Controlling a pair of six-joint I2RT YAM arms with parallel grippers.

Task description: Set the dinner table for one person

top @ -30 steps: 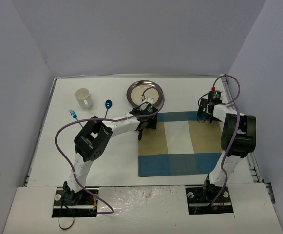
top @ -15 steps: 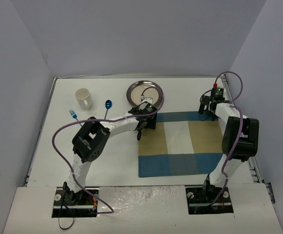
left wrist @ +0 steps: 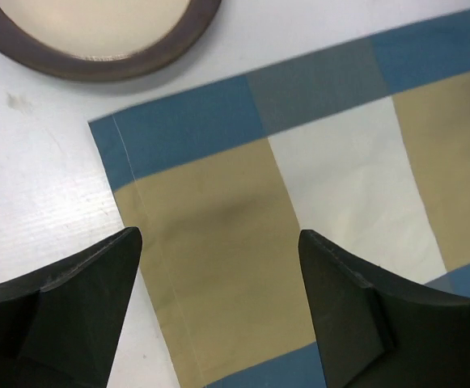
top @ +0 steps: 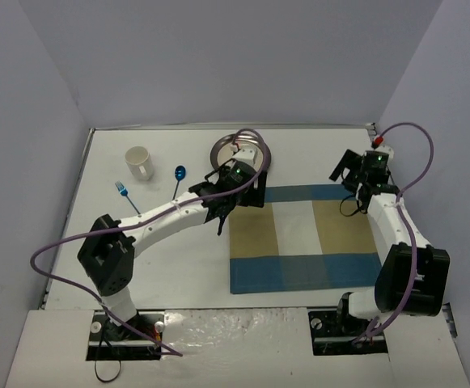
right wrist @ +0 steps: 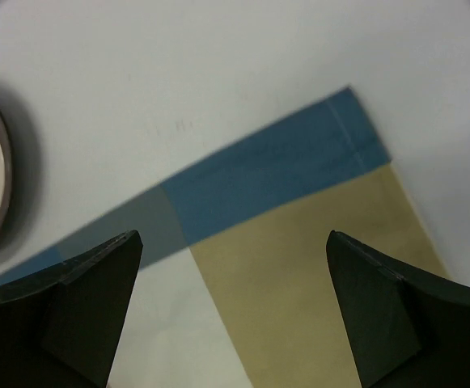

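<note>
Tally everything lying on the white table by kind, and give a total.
Cream ceramic mug: 1
Blue spoon: 1
Blue fork: 1
Brown-rimmed round plate: 1
Blue-and-tan checked cloth placemat: 1
Total: 5

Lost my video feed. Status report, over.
Left gripper open, empty, over placemat far-left corner. Right gripper open, empty, over far-right corner. Mat flat on dinner table; plate, mug, spoon, fork not yet on it. Path clear.
</note>
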